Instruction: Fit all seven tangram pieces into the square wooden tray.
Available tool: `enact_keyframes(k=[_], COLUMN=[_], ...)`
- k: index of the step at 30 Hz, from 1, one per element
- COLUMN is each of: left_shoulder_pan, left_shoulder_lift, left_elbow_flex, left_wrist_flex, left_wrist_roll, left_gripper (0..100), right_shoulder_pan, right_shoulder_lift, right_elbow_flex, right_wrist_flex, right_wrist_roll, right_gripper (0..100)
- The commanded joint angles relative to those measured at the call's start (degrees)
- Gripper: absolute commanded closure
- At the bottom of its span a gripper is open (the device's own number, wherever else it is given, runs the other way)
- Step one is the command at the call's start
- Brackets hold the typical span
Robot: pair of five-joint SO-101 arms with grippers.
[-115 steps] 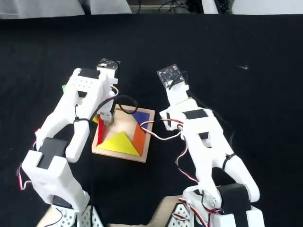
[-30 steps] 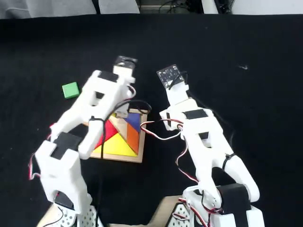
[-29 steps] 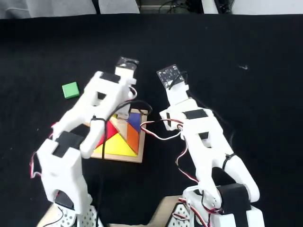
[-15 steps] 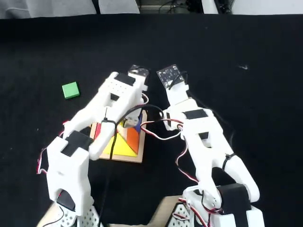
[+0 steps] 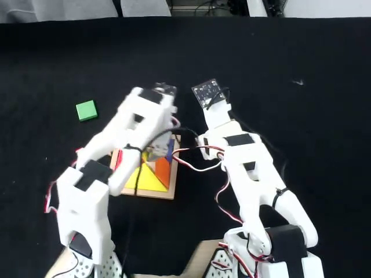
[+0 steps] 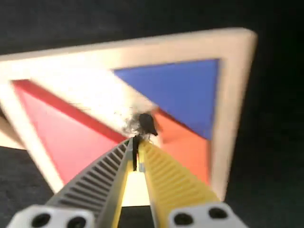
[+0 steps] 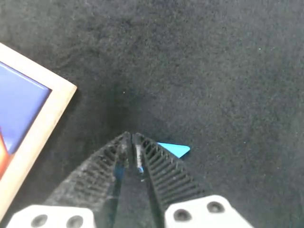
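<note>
The square wooden tray lies between the two arms and holds a yellow triangle, an orange piece, a red piece and a blue triangle. My left gripper is shut with nothing in it, its tips low over the tray where the red piece, the orange piece and the blue triangle meet. My right gripper is shut just above the black cloth beside the tray's corner. A light blue piece lies flat under its fingers.
A green square piece lies alone on the black cloth, left of the tray. The left arm covers the tray's upper left part. The right arm stands to the right of the tray, with open cloth beyond it.
The left arm has swung right across the tray, uncovering the green square, and its gripper now sits over the tray's middle. The right arm has kept still.
</note>
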Motion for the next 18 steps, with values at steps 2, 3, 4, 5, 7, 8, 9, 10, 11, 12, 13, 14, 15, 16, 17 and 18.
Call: enact_keyframes(k=[2, 3, 4, 5, 7, 8, 9, 10, 11, 12, 13, 14, 15, 16, 17, 18], left_shoulder_pan=[6.37, 5.93, 4.88, 3.21, -0.57, -2.86, -5.14, -7.25, -9.36, -11.30, -13.49, -15.43, -17.54, -19.56, -21.41, -23.16], left_shoulder_lift=[-0.53, -0.53, -0.62, -0.62, -0.70, -1.05, -1.58, -2.37, -3.34, -4.48, -5.71, -7.03, -8.09, -8.88, -9.41, -9.41], left_elbow_flex=[-2.86, -2.86, -2.95, -3.38, -5.85, -7.69, -9.89, -12.00, -14.11, -16.31, -17.98, -19.30, -19.82, -19.82, -19.65, -19.12], left_wrist_flex=[0.88, 0.97, 1.05, 1.76, 4.57, 7.03, 9.41, 11.60, 13.80, 15.91, 17.58, 18.55, 18.90, 18.73, 18.73, 18.73], left_wrist_roll=[2.37, 2.37, 2.20, 2.02, 1.85, 1.76, 0.97, -0.70, -2.55, -4.31, -5.71, -7.12, -8.79, -10.99, -13.45, -14.68], left_gripper=[97, 97, 97, 97, 97, 97, 97, 97, 97, 97, 97, 97, 97, 97, 96, 93], right_shoulder_pan=[0.62, 0.62, 0.62, 0.62, 0.70, 0.70, 0.70, 0.70, 1.05, 1.41, 1.76, 1.93, 2.02, 1.93, 1.93, 1.93], right_shoulder_lift=[-0.31, -0.31, -0.31, -0.31, -0.48, -0.57, -0.57, -0.57, -0.57, -0.57, -0.57, -0.57, -0.57, -0.57, -0.57, -0.57], right_elbow_flex=[-1.45, -1.45, -1.45, -1.45, -1.45, -1.45, -1.45, -1.45, -1.45, -1.45, -1.54, -1.54, -1.54, -1.54, -1.54, -1.45], right_wrist_flex=[-0.53, -0.53, -0.44, -0.44, -0.44, -0.44, -0.44, -0.44, -0.44, -0.44, -0.44, -0.44, -0.44, -0.44, -0.44, -0.53], right_wrist_roll=[0.44, 0.44, 0.44, 0.44, 0.44, 0.44, 0.44, 0.44, 0.44, 0.44, 0.44, 0.44, 0.44, 0.44, 0.44, 0.44], right_gripper=[98.7, 98.7, 98.7, 98.7, 98.7, 98.7, 98.7, 98.7, 98.7, 98.7, 98.7, 98.7, 98.7, 98.7, 98.7, 98.7])
